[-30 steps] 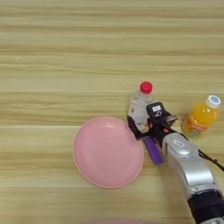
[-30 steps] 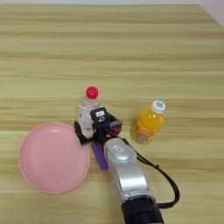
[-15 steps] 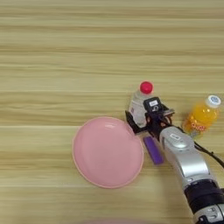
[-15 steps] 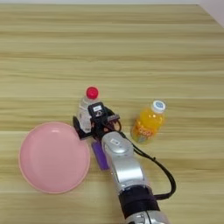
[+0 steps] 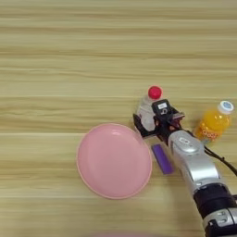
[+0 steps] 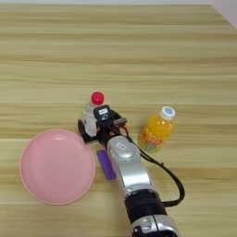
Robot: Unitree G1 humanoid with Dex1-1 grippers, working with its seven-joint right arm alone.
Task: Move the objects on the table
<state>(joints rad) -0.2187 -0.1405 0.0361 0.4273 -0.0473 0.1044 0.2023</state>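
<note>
Gripper [image 5: 149, 124] spread around clear bottle [image 5: 149, 109], near tabletop's [image 5: 55, 55] right-middle, beside plate [image 5: 113, 159]. Not lifted yet. Juice bottle [image 6: 158, 128] untouched nearer the right edge. 0 of 2 look moved.

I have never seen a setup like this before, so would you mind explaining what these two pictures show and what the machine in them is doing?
Both pictures come from a stereo camera on a humanoid robot's head, looking down at an angle at a wooden table; the two eyes see the same scene, slightly offset. The silver tube entering from the bottom is the robot's right forearm, ending in a right gripper with two black fingers. On the table stand a clear bottle with a red cap and an orange juice bottle with a white cap. A pink plate lies to the left, with a small purple object beside it. The gripper's fingers sit on either side of the clear bottle; whether they actually grip it cannot be told.
</note>
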